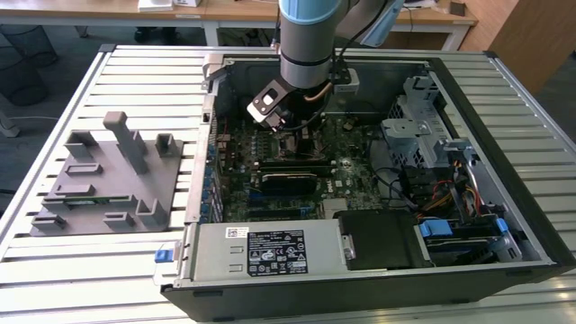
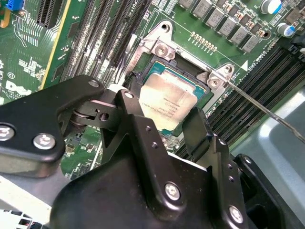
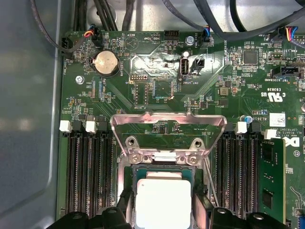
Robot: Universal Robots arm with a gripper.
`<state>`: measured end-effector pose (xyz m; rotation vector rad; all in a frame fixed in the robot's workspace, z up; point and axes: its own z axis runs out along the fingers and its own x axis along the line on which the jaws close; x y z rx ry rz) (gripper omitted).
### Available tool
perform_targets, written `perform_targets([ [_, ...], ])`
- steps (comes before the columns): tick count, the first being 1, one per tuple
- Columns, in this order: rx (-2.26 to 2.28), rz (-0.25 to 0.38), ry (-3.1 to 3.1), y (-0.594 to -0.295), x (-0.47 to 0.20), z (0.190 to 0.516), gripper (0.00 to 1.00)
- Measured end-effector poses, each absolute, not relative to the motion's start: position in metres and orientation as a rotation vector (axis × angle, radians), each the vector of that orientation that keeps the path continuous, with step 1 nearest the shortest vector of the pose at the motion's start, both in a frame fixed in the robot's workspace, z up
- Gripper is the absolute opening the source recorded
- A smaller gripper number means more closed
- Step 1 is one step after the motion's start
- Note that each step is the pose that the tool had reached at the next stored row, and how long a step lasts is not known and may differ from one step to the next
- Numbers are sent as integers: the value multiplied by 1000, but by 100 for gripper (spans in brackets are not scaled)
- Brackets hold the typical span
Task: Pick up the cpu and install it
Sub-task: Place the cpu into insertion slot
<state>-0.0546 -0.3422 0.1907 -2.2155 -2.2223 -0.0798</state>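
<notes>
The cpu [image 2: 169, 98], a flat square chip with a silver-grey top, lies at the motherboard's socket between my two black fingers. In the first wrist view the cpu [image 3: 163, 198] sits just below the raised metal socket frame [image 3: 167, 129]. My gripper [image 2: 164, 112] straddles the chip, one finger [image 2: 128, 102] by each side edge, open around it. In the exterior view the gripper [image 1: 297, 138] reaches down inside the open computer case [image 1: 504, 121], over the middle of the green board.
A thin socket lever [image 2: 267, 112] sticks out beside the socket. Memory slots flank it, one with a green memory stick [image 3: 271, 176]. A grey parts fixture [image 1: 108, 175] stands on the slatted table at the exterior view's left. Drive cages and cables [image 1: 432, 182] crowd the case's right.
</notes>
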Motion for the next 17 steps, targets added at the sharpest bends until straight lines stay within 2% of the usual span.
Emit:
perform_targets([
  [10, -2215, -79, -2222, -342, -55, 203, 60],
  [11, -2215, -78, -2222, -342, -55, 204, 54],
  [12, -2215, -78, -2222, -342, -55, 205, 54],
  [14, -2215, -78, -2221, -342, -55, 207, 42],
  [15, -2215, -77, -2221, -342, -55, 207, 42],
  [17, -2215, -77, -2221, -342, -55, 209, 30],
])
